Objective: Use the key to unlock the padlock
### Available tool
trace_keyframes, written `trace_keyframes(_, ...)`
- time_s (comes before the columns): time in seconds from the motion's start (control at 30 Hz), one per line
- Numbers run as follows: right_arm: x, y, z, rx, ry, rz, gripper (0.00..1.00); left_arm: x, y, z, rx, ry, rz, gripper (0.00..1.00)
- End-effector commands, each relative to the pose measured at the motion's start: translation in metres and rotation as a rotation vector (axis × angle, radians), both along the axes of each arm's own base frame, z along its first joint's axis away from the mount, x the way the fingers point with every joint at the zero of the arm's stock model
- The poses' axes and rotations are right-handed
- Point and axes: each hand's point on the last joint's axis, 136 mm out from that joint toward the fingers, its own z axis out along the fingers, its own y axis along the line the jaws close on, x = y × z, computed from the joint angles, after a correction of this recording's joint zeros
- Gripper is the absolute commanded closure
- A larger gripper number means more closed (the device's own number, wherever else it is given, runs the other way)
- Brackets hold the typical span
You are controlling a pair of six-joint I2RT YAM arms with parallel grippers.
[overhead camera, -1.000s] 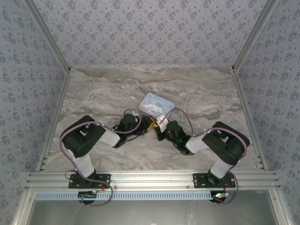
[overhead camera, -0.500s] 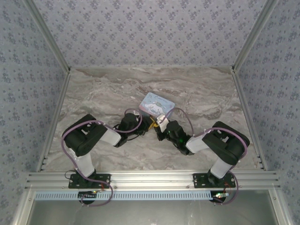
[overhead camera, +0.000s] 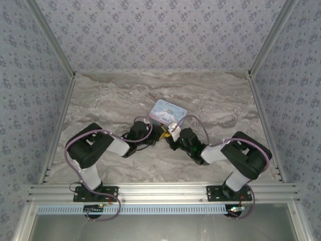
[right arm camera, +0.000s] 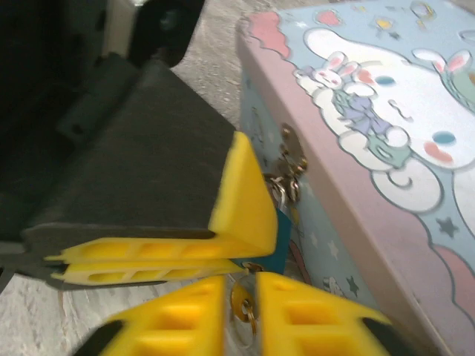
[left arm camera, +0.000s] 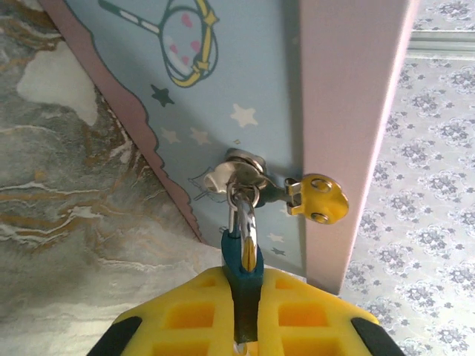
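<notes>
We see the pastel-blue tin (overhead camera: 168, 111) with its cartoon lid lying near the middle of the marble tabletop (overhead camera: 100, 95), about midway between the left and right edges. Both arms reach in to its near side, where their tips almost meet.

The padlock (left arm camera: 239, 256) hangs on the front wall of the tin. Its thin metal shackle (left arm camera: 243, 215) passes through the metal staple (left arm camera: 243, 165) just beside the brass-coloured hasp plate (left arm camera: 318, 199). The small blue body points away from the tin wall and sits clear of the tabletop.

The left gripper (left arm camera: 243, 280) is clamped narrow on that blue body, one yellow finger (left arm camera: 185, 311) on each side, with the shackle sticking out beyond the tips.

In the right wrist view, the right gripper (right arm camera: 241, 285) sits just below the padlock, right against the underside of the left gripper's yellow finger. Its fingers stand a narrow gap apart, with a small brass-coloured key (right arm camera: 239, 302) and a thin ring between them. The key's tip points up toward the bottom of the blue body. We cannot tell whether the pads press the key or stand just off it, nor whether the key is seated in the lock.
</notes>
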Motion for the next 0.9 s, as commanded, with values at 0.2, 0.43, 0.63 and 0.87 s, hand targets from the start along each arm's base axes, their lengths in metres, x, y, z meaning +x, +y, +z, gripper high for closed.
trace_keyframes(0.2, -0.019, -0.004, 0.000, -0.269, -0.216, 0.054, 0.50, 0.002, -0.003, 0.015, -0.003, -0.039, -0.010, 1.00)
trace_keyframes(0.43, -0.018, -0.017, 0.004, -0.435, -0.357, -0.006, 0.47, 0.001, -0.002, 0.018, -0.009, -0.040, -0.011, 1.00)
trace_keyframes(0.63, -0.016, -0.010, 0.009, -0.465, -0.394, 0.015, 0.47, 0.001, -0.002, 0.020, -0.011, -0.039, -0.012, 1.00)
trace_keyframes(0.87, -0.011, -0.002, 0.008, -0.441, -0.395, 0.014, 0.53, 0.001, -0.003, 0.019, -0.012, -0.036, -0.016, 1.00)
